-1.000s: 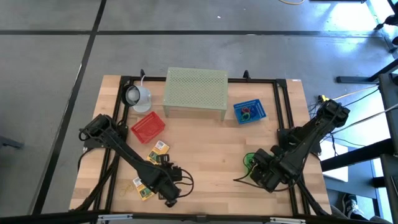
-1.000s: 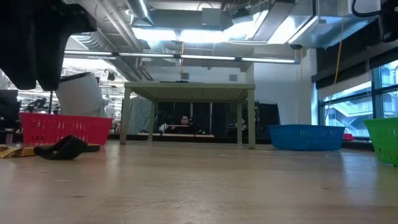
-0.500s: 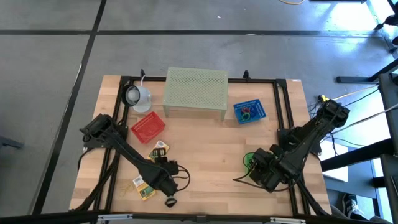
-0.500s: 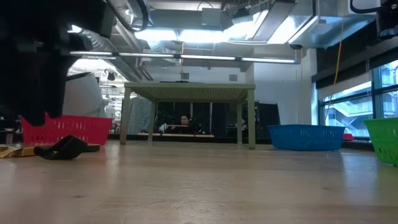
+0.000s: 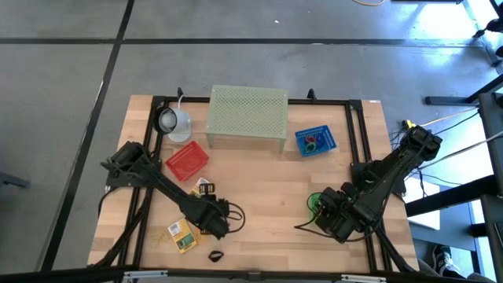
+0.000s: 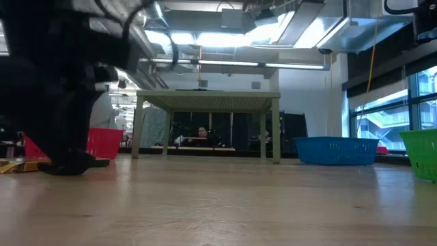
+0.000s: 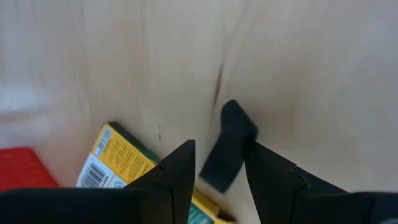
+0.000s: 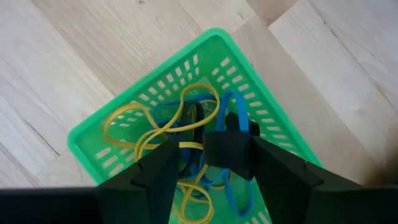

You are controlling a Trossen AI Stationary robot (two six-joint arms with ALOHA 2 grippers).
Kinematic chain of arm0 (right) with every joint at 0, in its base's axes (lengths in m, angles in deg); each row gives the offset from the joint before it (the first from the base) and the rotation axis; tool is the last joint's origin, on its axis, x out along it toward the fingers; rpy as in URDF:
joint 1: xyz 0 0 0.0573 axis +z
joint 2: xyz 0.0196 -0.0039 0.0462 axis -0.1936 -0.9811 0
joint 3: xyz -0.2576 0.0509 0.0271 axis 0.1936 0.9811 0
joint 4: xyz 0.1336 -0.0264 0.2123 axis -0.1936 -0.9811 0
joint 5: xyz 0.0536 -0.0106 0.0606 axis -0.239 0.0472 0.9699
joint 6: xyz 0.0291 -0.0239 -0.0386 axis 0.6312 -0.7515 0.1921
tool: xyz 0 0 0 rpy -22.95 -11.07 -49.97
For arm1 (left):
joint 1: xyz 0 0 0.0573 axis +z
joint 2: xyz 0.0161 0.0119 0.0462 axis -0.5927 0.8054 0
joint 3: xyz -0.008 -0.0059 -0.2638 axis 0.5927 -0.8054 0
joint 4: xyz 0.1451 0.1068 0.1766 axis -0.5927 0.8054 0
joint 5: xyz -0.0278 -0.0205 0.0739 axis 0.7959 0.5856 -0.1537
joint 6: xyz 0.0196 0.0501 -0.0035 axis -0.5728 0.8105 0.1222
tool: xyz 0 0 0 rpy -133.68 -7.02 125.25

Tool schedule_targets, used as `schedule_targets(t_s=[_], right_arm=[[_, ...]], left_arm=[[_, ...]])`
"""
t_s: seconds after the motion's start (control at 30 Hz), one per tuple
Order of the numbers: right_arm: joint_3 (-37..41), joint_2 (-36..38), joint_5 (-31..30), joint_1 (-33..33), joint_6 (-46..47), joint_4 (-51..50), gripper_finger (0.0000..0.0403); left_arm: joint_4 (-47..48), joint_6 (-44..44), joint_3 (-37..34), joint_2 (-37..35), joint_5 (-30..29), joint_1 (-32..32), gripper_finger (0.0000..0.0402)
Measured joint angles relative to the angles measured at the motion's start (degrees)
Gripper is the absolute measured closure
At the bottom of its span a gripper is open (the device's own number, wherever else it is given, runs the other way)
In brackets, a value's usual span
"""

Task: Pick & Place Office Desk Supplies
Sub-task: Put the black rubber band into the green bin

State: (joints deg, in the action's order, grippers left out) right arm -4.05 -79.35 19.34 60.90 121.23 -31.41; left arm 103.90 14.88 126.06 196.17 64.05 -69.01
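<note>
The right hand (image 8: pixel 208 171) hung over the green basket (image 8: pixel 258 109) near the bench's (image 5: pixel 259 189) front right, fingers apart, with a black clip (image 8: pixel 227 152) sitting right between them. Couldn't tell if it was touching them or already loose. Under it the basket had a tangle of yellow bands (image 8: pixel 134 127) and blue bands (image 8: pixel 233 109).

The left hand (image 7: pixel 221 165) was down low over the front left of the bench, fingers apart too, with another black clip (image 7: pixel 229 144) lying on the wood between the tips, not pinched. A yellow packet (image 7: pixel 121 158) lay just beside that clip, partly under one finger. One more yellow packet (image 5: pixel 181 233) sat near the front edge, and a small dark clip (image 5: pixel 214 255) lay alone right at the front.

Further back were a red basket (image 5: pixel 187 159), a blue basket (image 5: pixel 316 141) with coloured loops in it, the pale green stand (image 5: pixel 246 116) and a white cup (image 5: pixel 173 122).
</note>
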Motion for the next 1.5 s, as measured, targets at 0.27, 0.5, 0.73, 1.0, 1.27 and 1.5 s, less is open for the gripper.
schedule_targets(t_s=[0.27, 0.5, 0.73, 1.0, 1.27, 1.5], right_arm=[[0.0, 0.0, 0.0, 0.0, -0.01, 0.0, 0.0209], [0.0, 0.0, 0.0, 0.0, -0.02, 0.03, 0.0209], [0.0, 0.0, 1.48, -0.02, -0.09, 0.0, 0.0209], [-3.24, 0.0, 5.67, 0.03, -1.76, -3.03, 0.0209], [-9.2, 0.02, -5.97, 0.02, -9.35, -2.65, 0.0209], [-12.09, 0.07, -20.05, -0.02, -17.63, 1.53, 0.0209]], left_arm=[[-3.86, 0.36, -4.67, -0.5, 2.48, 2.19, 0.0274], [-6.61, 5.81, -4.79, -0.39, 3.58, 1.73, 0.036], [-6.07, 6.95, -3.64, -0.21, 2.6, 0.3, 0.0399], [-9.59, 11.17, 1.97, 0.1, 2.29, -1.39, 0.0399], [-28.41, 33.91, 4.24, 0.01, 2.02, -1.6, 0.0399], [-30.4, 41.96, 3.49, -3.47, 0.81, 1.79, 0.0399]])
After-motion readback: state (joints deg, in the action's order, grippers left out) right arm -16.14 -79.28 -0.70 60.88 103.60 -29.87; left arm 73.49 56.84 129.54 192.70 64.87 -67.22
